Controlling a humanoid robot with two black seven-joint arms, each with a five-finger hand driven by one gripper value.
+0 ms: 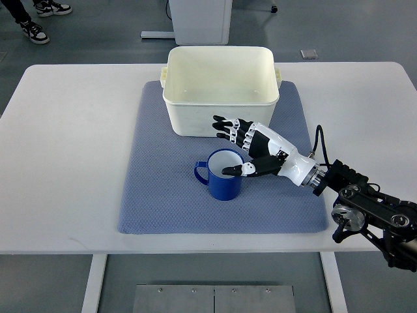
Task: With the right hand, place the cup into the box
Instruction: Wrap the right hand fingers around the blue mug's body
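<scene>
A blue cup [220, 176] with its handle to the left stands upright on the blue mat [163, 195], just in front of the white box [220, 88]. My right hand [244, 147] comes in from the lower right and sits at the cup's right rim. Its fingers [228, 127] are spread toward the box's front wall, and the thumb [236, 170] reaches over the cup's rim. The hand is not closed on the cup. The box is open on top and looks empty.
The mat lies on a white table [65, 143]. A person's shoes [36, 19] show on the floor at the top left. A white pedestal [199, 19] stands behind the table.
</scene>
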